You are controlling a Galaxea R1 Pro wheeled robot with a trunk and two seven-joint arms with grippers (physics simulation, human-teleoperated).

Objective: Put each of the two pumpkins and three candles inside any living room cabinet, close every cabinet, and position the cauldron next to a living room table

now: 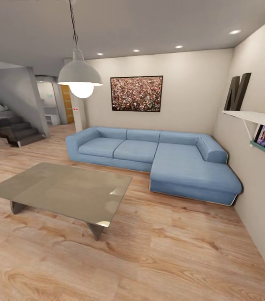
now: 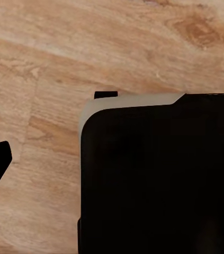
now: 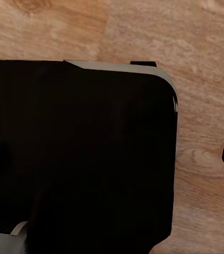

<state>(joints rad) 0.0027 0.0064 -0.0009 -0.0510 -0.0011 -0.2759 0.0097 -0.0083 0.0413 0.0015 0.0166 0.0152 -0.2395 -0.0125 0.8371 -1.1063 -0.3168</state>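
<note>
Glass tabletop at 9 o'clock, blue sofa at 12. Hand states: cannot tell. Risk: base clipping tabletop corner while turning.

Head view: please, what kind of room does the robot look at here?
Most likely a living room in a home. A blue corner sofa stands against the far wall under a framed picture, a low glass-topped coffee table stands on the wood-plank floor, and a pendant lamp hangs above.
</note>
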